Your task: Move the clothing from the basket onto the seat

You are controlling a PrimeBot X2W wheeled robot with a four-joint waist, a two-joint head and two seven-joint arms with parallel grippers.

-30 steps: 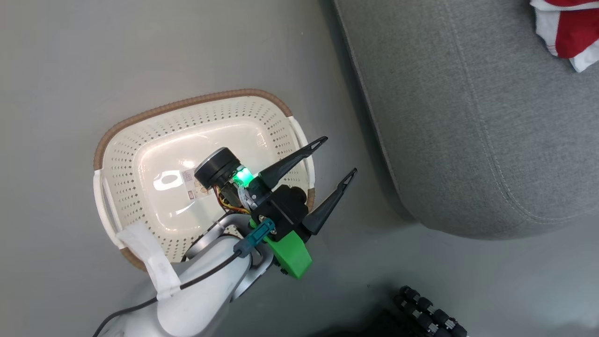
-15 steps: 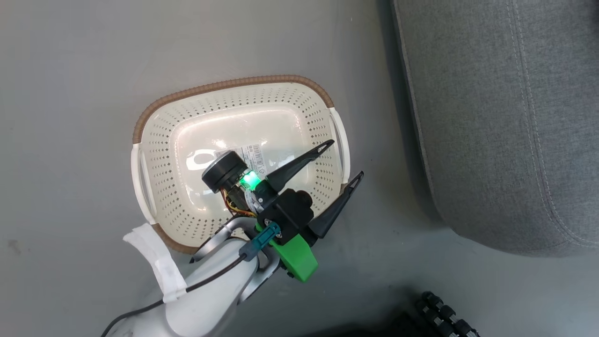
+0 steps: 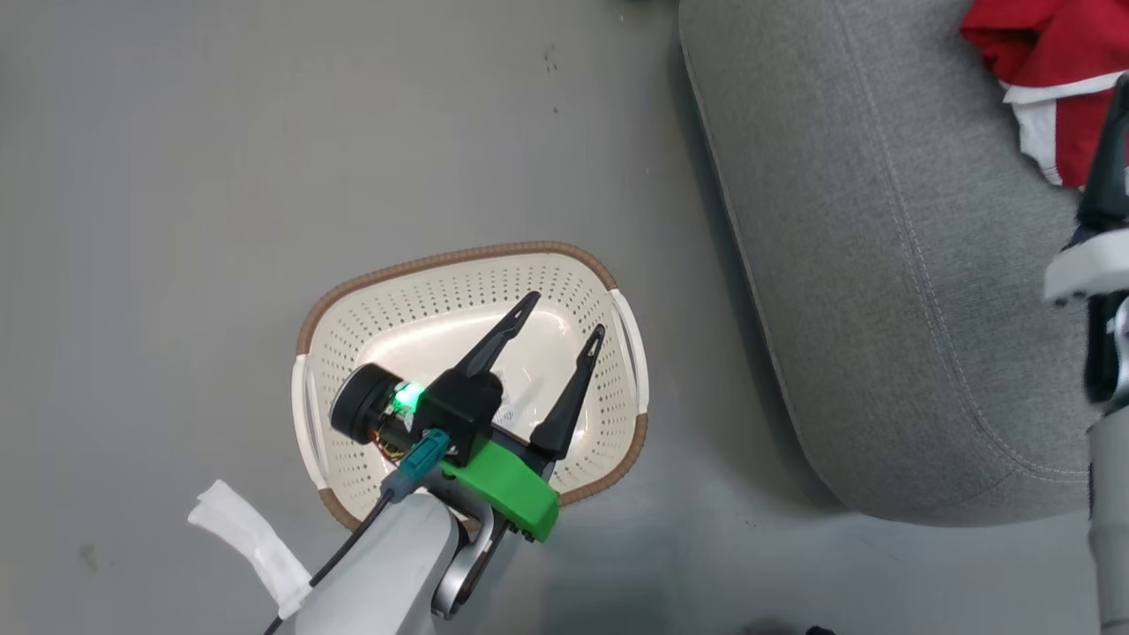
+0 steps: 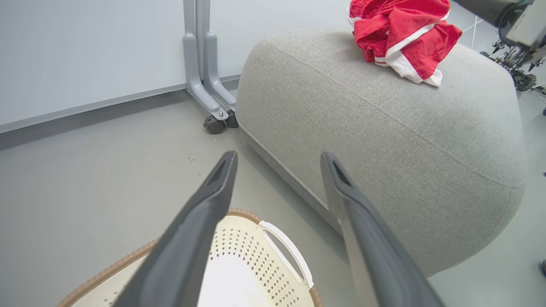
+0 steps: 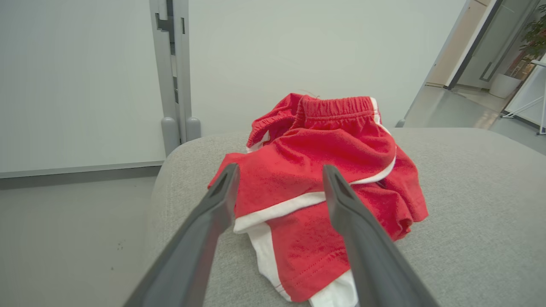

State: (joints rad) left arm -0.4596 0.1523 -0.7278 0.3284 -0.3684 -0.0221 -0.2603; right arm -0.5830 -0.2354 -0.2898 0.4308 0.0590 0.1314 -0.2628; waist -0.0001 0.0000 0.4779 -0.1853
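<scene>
The red clothing with white trim lies in a crumpled heap on the grey seat. My right gripper is open just above and in front of it, holding nothing. The head view has the clothing at the seat's far right, beside my right arm. The cream basket stands on the floor left of the seat, its inside bare apart from a paper label. My left gripper hovers open over it. The left wrist view looks past that gripper at the basket's rim and the seat.
A grey stand on castors is by the wall, behind the seat's far corner. Grey floor surrounds the basket. A narrow strip of floor separates the basket's right handle from the seat's edge.
The head camera has swung, shifting the whole picture. My left gripper has turned from across the basket's right rim to over its inside. My right arm now shows at the right edge.
</scene>
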